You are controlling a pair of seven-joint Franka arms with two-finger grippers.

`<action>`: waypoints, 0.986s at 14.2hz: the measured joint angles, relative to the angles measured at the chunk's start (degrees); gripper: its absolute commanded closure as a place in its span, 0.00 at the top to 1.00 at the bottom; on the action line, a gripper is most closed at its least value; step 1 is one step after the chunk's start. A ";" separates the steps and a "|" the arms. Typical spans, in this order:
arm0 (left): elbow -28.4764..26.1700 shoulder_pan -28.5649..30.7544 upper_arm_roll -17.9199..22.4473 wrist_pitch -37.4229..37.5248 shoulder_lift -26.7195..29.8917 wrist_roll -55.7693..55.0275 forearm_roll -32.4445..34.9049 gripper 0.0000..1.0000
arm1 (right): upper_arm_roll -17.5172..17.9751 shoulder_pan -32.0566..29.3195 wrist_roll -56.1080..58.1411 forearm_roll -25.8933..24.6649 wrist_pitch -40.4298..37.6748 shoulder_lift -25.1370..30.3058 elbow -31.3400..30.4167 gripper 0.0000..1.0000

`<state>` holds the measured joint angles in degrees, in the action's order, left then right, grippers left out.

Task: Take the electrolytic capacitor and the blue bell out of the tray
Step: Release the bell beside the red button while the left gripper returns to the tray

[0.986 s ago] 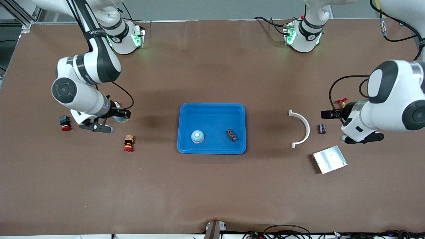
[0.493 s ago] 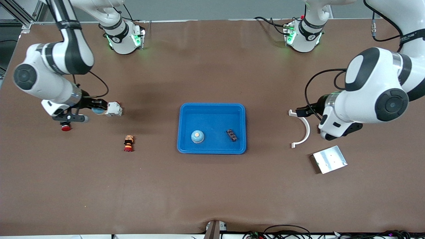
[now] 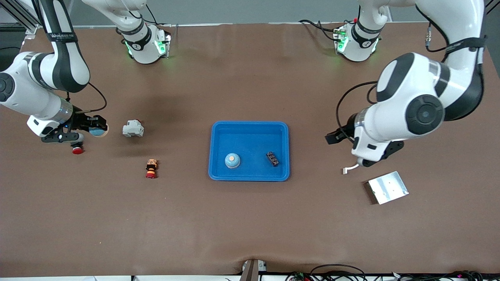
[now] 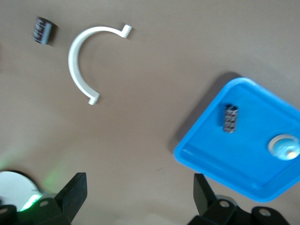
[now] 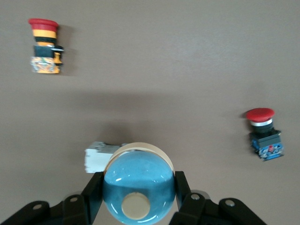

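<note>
Right claw (image 3: 95,128): we see it up over the counter (image 3: 250,218) toward the right arm's end, clamped on a blue bell (image 5: 138,183); its fingers (image 5: 93,192) press the dome from both sides.
Held bell: in the right wrist view we see its cream button facing the camera and a cream rim around the dome.
Under the right claw: we find a small white block (image 3: 132,128) just beside the held bell, a red push button (image 3: 77,149) close by, and a red-and-yellow button (image 3: 150,168) well apart, toward the tray.
Left claw (image 4: 140,197): we see it spread wide and holding nothing, up over the counter between the blue tray (image 3: 250,175) and the white curved bracket (image 4: 84,61).
Capacitor (image 4: 44,30): we see it only in the left wrist view, lying on the counter near the bracket, apart from the left claw.
Tray contents: we count a second blue bell (image 3: 232,160) and a small dark component (image 3: 272,158), apart from each other.
Metal plate (image 3: 388,187): we see it on the counter near the left arm's wrist.
</note>
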<state>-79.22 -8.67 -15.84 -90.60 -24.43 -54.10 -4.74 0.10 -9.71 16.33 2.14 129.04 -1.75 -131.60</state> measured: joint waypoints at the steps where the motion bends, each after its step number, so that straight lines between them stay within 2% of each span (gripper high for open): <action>1: 0.02 -1.06 -0.01 -1.95 -0.64 -3.05 0.00 1.00 | -0.01 -0.85 1.72 0.00 1.23 -0.09 -0.81 0.00; 8: 0.11 -6.38 -0.03 -18.21 -6.88 -20.04 0.00 1.00 | 0.00 -6.28 11.26 0.00 7.47 -3.84 -2.30 0.00; 14: 0.12 -9.28 0.02 -28.53 -15.06 -25.91 0.00 1.00 | 0.03 -10.48 16.33 0.03 14.04 -9.14 -4.08 0.00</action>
<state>-79.10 -17.95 -15.83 -119.13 -39.50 -80.01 -4.74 0.12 -20.18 32.66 2.18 143.07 -10.89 -135.67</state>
